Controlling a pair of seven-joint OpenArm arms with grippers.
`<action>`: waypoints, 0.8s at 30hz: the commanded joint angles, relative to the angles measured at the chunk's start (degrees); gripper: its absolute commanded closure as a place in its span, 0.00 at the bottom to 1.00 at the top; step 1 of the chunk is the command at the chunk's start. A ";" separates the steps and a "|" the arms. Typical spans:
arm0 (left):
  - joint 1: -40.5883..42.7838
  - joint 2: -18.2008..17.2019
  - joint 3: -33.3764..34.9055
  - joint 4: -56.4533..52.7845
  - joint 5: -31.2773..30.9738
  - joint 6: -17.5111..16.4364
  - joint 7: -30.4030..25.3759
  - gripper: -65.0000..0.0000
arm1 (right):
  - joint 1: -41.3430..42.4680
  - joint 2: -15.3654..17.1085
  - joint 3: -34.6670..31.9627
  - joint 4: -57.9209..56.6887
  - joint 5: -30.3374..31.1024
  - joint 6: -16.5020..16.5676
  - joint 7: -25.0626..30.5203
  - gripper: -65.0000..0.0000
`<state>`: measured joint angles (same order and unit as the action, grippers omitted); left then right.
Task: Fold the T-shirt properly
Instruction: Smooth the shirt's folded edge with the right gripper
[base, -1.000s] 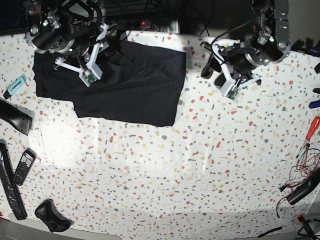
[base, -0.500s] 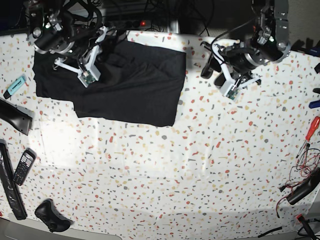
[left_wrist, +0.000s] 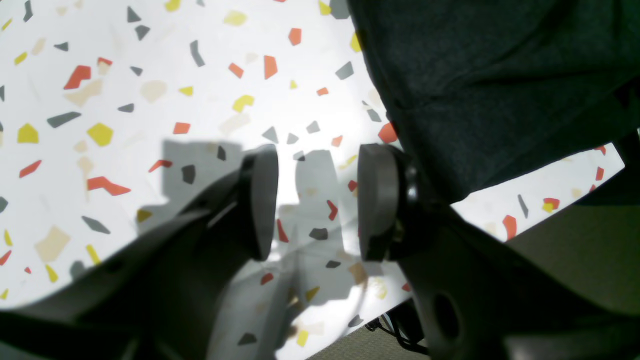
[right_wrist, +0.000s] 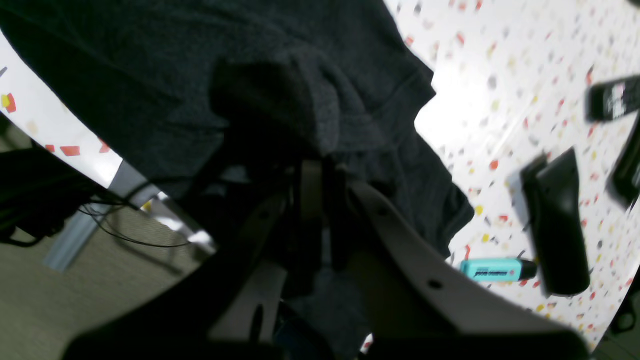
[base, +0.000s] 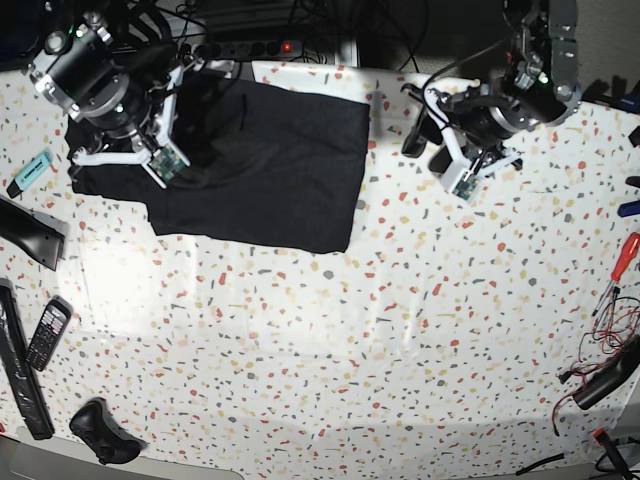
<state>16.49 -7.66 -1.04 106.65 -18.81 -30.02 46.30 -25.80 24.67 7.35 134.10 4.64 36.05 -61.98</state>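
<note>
The black T-shirt (base: 270, 170) lies partly folded at the table's back left, and no print shows. My right gripper (base: 185, 95) hangs over its back left part. In the right wrist view this gripper (right_wrist: 315, 165) is shut on a bunched fold of the T-shirt (right_wrist: 310, 105). My left gripper (base: 425, 145) hovers just right of the shirt's right edge. In the left wrist view it (left_wrist: 317, 200) is open and empty above the bare table, with the T-shirt's edge (left_wrist: 500, 75) beside its right finger.
A teal highlighter (base: 32, 170) lies left of the shirt and also shows in the right wrist view (right_wrist: 495, 269). Black remotes (base: 30, 235), a phone (base: 47, 333) and a black controller (base: 100, 430) line the left edge. A red screwdriver (base: 622, 262) and cables sit at the right edge.
My right arm has swung left and slightly forward over the shirt, dragging the pinched fabric with it. My left arm has not moved.
</note>
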 joint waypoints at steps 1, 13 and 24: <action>-0.31 -0.17 -0.04 1.07 -0.70 -0.04 -1.38 0.62 | -0.15 1.14 0.22 0.90 -0.20 -0.11 0.66 1.00; -0.28 -0.17 -0.04 1.07 -0.72 -0.02 -1.36 0.62 | -6.67 5.77 0.22 0.90 0.28 -0.09 -0.55 1.00; -0.28 -0.17 -0.04 1.07 -0.70 -0.02 -1.31 0.62 | -10.47 5.79 0.24 0.90 12.07 2.69 -6.25 0.90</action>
<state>16.49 -7.66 -1.04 106.65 -18.81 -30.02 46.30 -36.18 29.85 7.35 134.08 16.51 38.24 -68.58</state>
